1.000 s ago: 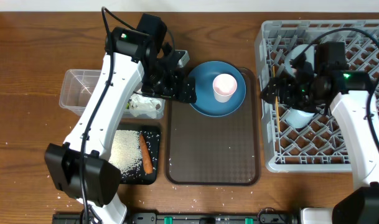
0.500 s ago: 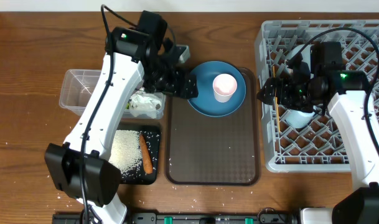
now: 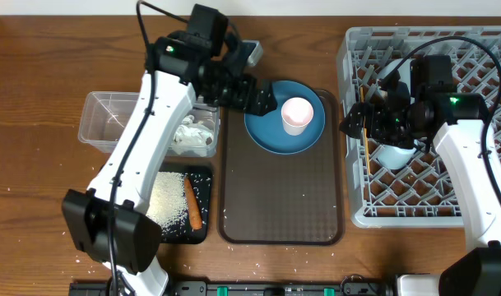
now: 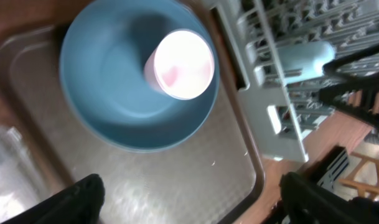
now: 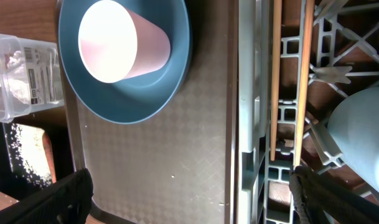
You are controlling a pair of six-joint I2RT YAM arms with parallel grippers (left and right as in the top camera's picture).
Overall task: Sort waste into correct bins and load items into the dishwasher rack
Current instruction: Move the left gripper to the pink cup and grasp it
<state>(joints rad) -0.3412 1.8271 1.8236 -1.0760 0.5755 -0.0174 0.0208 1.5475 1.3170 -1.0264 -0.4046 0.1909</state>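
The dark blue plate [image 3: 271, 136] sits at the far end of the brown serving tray [image 3: 283, 197], with the pale pink cup [image 3: 296, 114] upright on it. My left gripper [image 3: 262, 100] hovers open and empty over the plate's left rim; in the left wrist view [image 4: 192, 205] the plate [image 4: 114, 106] and cup [image 4: 180, 65] lie ahead of it. My right gripper [image 3: 355, 123] is open and empty over the left edge of the grey dishwasher rack [image 3: 447, 215]. Two chopsticks [image 5: 276, 81] and a pale blue dish [image 5: 363, 130] lie in the rack.
The clear tub [image 3: 102, 123] left of the serving tray holds crumpled white paper [image 3: 192, 134]. The black tray [image 3: 202, 234] in front of it holds rice [image 3: 166, 205] and the carrot [image 3: 193, 205]. Loose rice grains lie on the table near the front edge.
My left gripper has moved right and away from the clear tub to the plate's left rim, uncovering the paper in the tub. The right arm has barely moved.
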